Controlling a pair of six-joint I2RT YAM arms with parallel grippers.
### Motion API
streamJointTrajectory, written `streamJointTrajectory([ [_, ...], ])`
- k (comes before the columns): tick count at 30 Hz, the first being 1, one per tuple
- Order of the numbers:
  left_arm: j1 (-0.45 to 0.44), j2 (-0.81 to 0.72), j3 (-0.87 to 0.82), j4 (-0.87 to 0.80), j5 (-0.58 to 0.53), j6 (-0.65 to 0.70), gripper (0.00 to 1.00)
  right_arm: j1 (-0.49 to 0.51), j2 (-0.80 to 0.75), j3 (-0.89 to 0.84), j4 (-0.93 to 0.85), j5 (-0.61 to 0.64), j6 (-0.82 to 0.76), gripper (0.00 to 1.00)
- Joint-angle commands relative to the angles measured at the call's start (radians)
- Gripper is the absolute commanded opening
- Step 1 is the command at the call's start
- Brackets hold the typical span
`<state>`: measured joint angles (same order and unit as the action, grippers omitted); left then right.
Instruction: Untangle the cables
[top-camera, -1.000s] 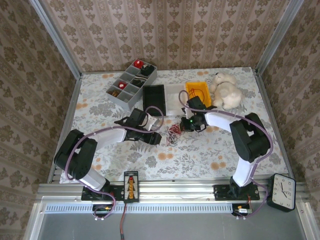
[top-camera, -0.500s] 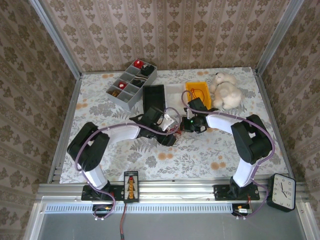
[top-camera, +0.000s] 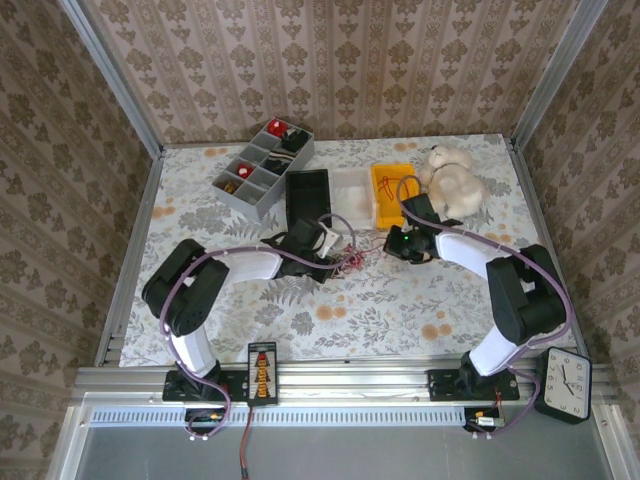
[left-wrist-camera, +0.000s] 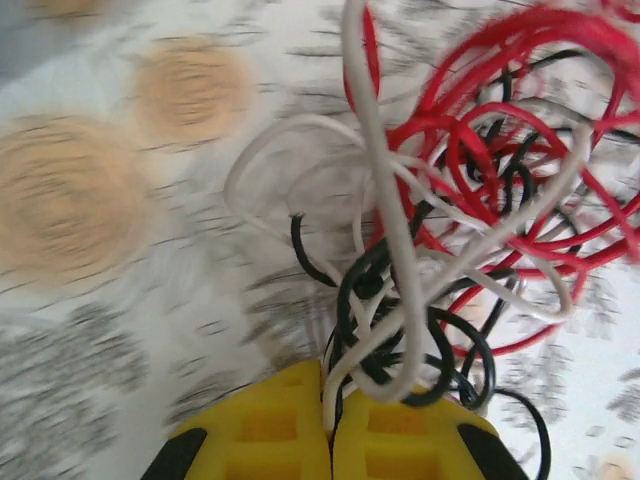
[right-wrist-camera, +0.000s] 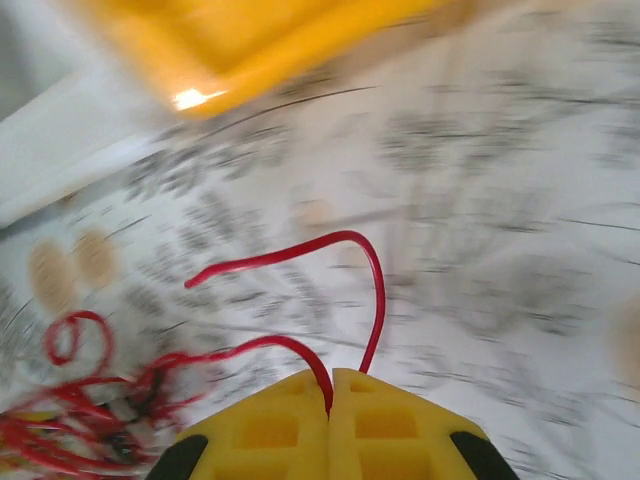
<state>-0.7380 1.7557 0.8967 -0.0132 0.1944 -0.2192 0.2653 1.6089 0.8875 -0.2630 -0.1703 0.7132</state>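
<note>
Top external: left claw (top-camera: 335, 258) and right claw (top-camera: 393, 243), reaching inward, pinch cables (top-camera: 350, 263).

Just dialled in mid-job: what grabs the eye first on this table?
A knot of red, black and whitish cables lies midway across the table. The left pincer is shut on black and whitish strands at its edge. The right pincer is shut on a red strand trailing from it.
</note>
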Motion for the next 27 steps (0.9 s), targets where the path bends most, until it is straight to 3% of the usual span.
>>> streamJointTrajectory([
  [1,0.059,-0.031,-0.083,-0.036,-0.155,-0.116,0.0,-0.074,-0.069,-0.067,-0.097,0.196,0.149,0.0],
  [8,0.143,-0.074,-0.122,-0.13,-0.352,-0.259,0.0,-0.231,-0.198,-0.175,-0.154,0.277,0.237,0.0],
  [13,0.193,-0.071,-0.125,-0.167,-0.395,-0.327,0.0,-0.343,-0.272,-0.186,-0.189,0.296,0.225,0.0],
  [20,0.16,-0.077,-0.131,-0.06,-0.256,-0.227,0.0,-0.402,-0.356,-0.134,-0.156,0.259,0.086,0.0],
  [27,0.095,-0.059,-0.098,0.036,0.093,-0.082,0.0,-0.39,-0.467,0.019,-0.073,0.094,-0.073,0.0],
])
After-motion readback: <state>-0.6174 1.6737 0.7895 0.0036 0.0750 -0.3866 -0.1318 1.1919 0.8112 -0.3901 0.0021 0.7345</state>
